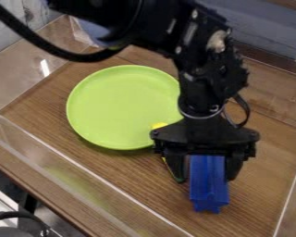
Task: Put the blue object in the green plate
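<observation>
With the gripper [206, 159] fingers spread astride the blue object [209, 181], which lies on the table just beside the green plate [114, 104], the fingers should be centred across its width before being closed.

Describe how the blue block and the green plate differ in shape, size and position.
The blue block is long and rectangular; the green plate is round and flat. The block is much smaller than the plate. The block lies between the open gripper's fingers; the plate lies clear, uncovered. Both rest on the wooden table.
</observation>
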